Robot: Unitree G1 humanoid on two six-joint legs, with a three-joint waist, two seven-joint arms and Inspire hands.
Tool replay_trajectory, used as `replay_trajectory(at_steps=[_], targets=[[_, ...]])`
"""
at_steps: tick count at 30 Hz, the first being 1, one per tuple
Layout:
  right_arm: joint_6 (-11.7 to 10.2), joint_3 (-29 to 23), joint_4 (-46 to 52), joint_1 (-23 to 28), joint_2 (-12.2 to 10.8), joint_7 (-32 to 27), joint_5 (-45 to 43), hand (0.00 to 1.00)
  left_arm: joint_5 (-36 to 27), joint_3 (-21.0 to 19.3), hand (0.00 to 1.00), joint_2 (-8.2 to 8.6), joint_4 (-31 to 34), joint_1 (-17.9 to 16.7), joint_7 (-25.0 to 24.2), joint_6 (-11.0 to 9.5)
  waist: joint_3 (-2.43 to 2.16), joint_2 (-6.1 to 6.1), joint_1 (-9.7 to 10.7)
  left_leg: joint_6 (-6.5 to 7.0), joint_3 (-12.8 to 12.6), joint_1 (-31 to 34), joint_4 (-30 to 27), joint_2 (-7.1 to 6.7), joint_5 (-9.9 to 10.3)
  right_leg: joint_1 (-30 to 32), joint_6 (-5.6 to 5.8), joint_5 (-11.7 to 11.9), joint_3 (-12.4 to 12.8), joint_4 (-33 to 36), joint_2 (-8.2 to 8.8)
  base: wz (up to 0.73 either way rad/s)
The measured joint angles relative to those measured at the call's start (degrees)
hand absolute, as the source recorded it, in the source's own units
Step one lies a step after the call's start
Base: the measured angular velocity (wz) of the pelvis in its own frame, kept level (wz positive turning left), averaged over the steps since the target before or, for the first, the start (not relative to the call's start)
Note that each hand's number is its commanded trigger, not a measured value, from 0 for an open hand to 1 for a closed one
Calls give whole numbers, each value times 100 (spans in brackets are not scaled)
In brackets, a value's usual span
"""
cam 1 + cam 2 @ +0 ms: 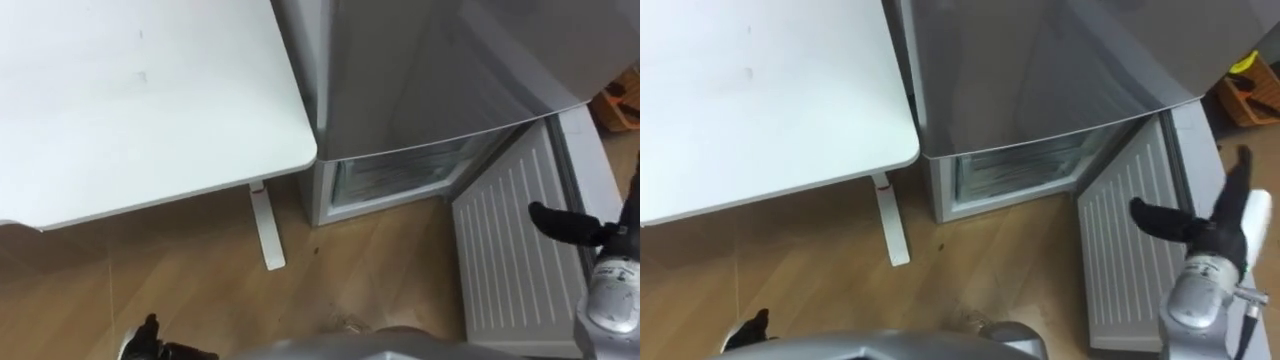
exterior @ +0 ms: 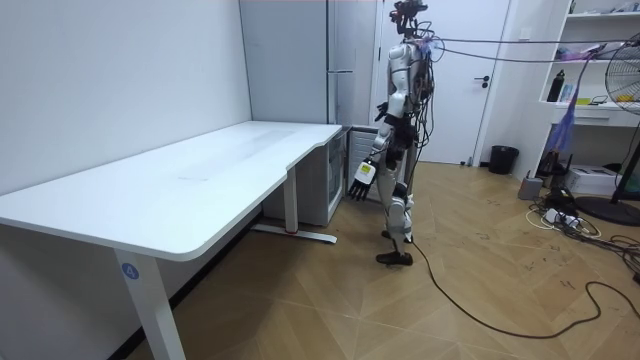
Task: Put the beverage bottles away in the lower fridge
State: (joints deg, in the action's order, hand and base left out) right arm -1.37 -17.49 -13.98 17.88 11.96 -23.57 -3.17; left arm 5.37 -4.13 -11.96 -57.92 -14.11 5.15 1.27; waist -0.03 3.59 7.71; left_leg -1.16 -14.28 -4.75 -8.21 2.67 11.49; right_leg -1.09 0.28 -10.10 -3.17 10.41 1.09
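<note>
The 2 eye views look steeply down from the robot's head, close above the corner of the white table (image 1: 150, 100), the grey fridge (image 1: 430, 70), its open lower door (image 1: 510, 240) and the wooden floor (image 1: 150, 270). The right eye sits slightly to the right, so everything lies further left in its view. The room view stands well off, well above table height, looking along the table toward the fridge. All 3 views share table, fridge and floor.

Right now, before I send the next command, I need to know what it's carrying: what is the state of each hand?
Left hand: cannot be told.
Right hand: open, holding nothing.
</note>
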Motion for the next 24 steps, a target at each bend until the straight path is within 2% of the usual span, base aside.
replay_trajectory(at_steps=[2,5,8,12,15,18,21,24], targets=[[-4,-301,-422,-131,325,-199,325,0,98,-152,0,-51,135,-103,-28,3,-5,53,22,0,34,-2,0,-1,-1,-52,0,0,-28,-52,0,7],[2,-447,-935,-161,638,-341,828,0,283,-190,0,-90,292,-247,-29,33,-4,148,-1,-1,47,-6,-1,2,-1,-89,0,0,-17,-69,-7,2],[14,-603,-1496,-350,687,-336,1256,0,389,-274,0,-114,299,-259,-43,133,8,252,2,-1,83,25,-2,3,-2,-88,-1,-1,-21,-84,-7,2],[40,-931,-2530,-629,702,-291,1902,0,568,-507,0,-127,279,-245,-70,187,-21,357,5,-1,114,87,-12,-9,-1,-86,2,-4,-28,-100,1,7],[147,-1210,-3483,-917,755,-246,2393,0,657,-566,0,-144,281,-250,-91,258,-11,405,10,-1,176,107,-37,-11,-1,-89,2,-4,-74,-87,1,10],[165,-1550,-4074,-1034,878,-147,3123,0,901,-790,0,-143,410,-362,-183,355,-14,390,34,-1,232,116,-43,-13,-1,-102,1,-4,-142,-129,7,12],[248,-1709,-4415,-1004,1025,17,3884,0,930,-1032,0,-149,419,-423,-213,470,-34,322,25,-1,273,100,-43,-17,-1,-168,0,-4,-169,-158,8,6],[311,-1778,-4813,-1006,1067,275,4200,0,948,-1060,0,-148,417,-462,-227,602,-16,267,38,-1,279,34,-46,-17,-1,-223,0,-4,-174,-163,8,2]])
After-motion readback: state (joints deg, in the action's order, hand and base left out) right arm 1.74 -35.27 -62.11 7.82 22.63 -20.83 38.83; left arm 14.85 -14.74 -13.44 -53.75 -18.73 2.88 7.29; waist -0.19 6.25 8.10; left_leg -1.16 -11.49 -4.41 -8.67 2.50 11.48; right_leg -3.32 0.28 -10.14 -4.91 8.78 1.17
